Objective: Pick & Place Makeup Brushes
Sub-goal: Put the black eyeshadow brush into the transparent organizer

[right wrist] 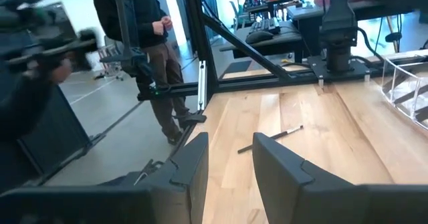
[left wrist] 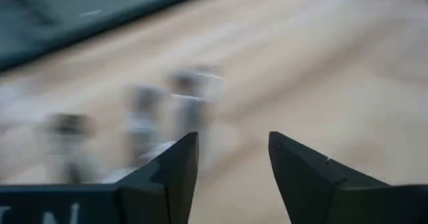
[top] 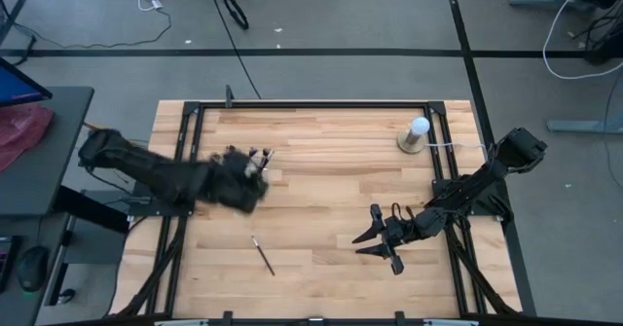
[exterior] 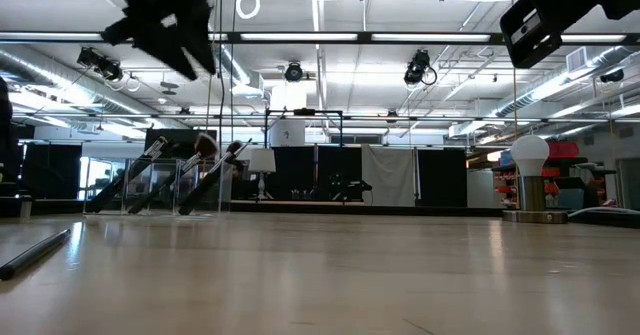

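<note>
A pale wooden worktop in a black frame was seen from above, with 2 dark robot arms reaching over it. The left claw hung above the worktop's left half, over a clear holder in which several makeup brushes stood leaning, their tufts up. Its 2 fingers stood apart with nothing between them. In the left wrist view the brushes below showed only as blurred shapes. The right claw hovered over the worktop's right half, toward the near edge, its fingers parted with a gap and empty. 1 loose makeup brush lay flat on the wood near the front, between the 2 claws and well apart from both. A white ball on a round base stood at the far right corner. In the right wrist view a person in dark clothes stood on the floor beyond the worktop.
</note>
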